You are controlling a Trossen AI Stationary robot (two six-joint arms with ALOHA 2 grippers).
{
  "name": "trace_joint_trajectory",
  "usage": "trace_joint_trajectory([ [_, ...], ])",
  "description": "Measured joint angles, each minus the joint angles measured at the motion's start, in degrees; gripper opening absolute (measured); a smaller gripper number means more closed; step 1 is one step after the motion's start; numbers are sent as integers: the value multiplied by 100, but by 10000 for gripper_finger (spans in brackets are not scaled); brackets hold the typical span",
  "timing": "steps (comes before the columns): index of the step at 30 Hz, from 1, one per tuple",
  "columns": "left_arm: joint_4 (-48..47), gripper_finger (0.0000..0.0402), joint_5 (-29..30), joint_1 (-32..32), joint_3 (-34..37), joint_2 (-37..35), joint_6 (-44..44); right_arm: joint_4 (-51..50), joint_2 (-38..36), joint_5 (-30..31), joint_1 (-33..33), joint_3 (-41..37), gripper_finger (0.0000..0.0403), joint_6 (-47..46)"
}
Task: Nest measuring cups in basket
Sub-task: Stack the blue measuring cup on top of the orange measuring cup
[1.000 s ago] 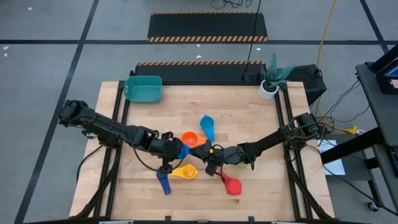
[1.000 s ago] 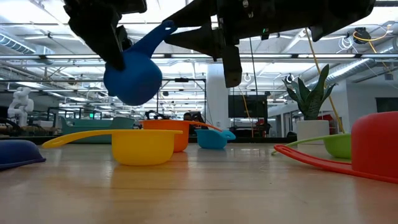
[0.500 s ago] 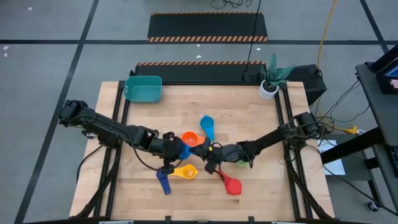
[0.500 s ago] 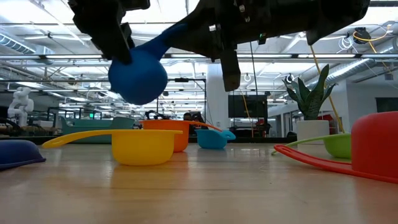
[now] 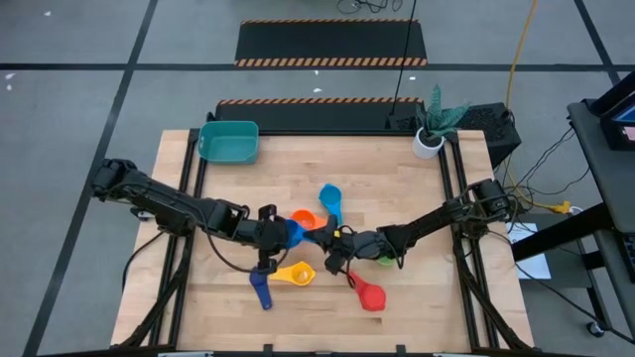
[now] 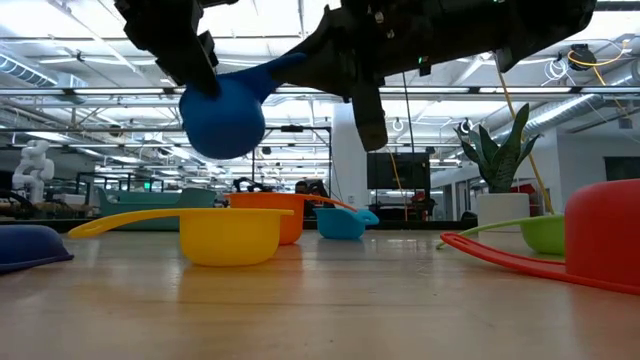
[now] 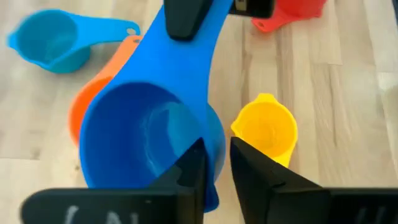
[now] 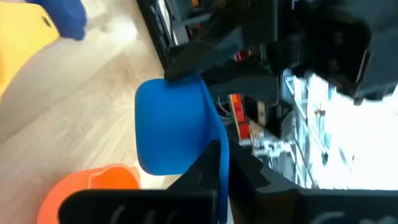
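Note:
The blue measuring cup (image 6: 222,115) hangs in the air between both grippers, above the yellow cup (image 6: 228,235). My left gripper (image 5: 276,234) is opening at its bowl and my right gripper (image 5: 332,245) is shut on its handle. The other cups rest on the table, the red and dark blue ones upside down: orange (image 5: 303,220), light blue (image 5: 329,201), yellow (image 5: 296,273), dark blue (image 5: 260,290), red (image 5: 369,294), and green (image 5: 383,260), which is partly hidden under the right arm. The teal basket (image 5: 229,141) stands at the far left corner. My left gripper (image 7: 216,149) is letting go of the blue cup's bowl wall (image 7: 211,127) beside the handle's root, one finger inside the bowl and one outside. The cup is lifted clear, its mouth tilted. My right gripper (image 8: 224,162) pinches the cup's handle (image 8: 214,140) near its free end (image 7: 199,43), coming from the table's right along the handle.
A white plant pot (image 5: 429,142) stands at the far right corner. The orange cup and the yellow cup lie right under and beside the held cup. Bare wood lies between the cups and the basket and along the near edge.
My right gripper has closed on the blue cup's handle, which stood free a second ago. The cup, now held by my right gripper, has risen a little and shifted slightly toward the right gripper.

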State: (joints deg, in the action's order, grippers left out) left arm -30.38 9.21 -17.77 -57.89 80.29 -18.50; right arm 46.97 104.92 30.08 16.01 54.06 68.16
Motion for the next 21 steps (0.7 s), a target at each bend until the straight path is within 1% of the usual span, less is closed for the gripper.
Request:
trace_joint_trajectory([
  [2, -35, 95, 145, -18, 0, -61, 1, -14, 0, 124, 0, -2, 1, 4],
  [8, -275, 152, 635, -36, -7, -344, -76, -228, -6, 196, 52, -9, 1, -43],
  [10, -338, 165, 720, -25, -7, -499, -137, -450, -31, 391, 91, -11, 1, -43],
  [14, -395, 172, 888, -46, -7, -810, -239, -705, -42, 711, 119, -11, 0, -170],
  [18, -388, 172, 1154, -75, -7, -978, -214, -798, -42, 738, 131, -13, 0, -344],
  [21, -382, 173, 1189, -75, -7, -995, -157, -796, -42, 790, 136, -80, 0, -428],
])
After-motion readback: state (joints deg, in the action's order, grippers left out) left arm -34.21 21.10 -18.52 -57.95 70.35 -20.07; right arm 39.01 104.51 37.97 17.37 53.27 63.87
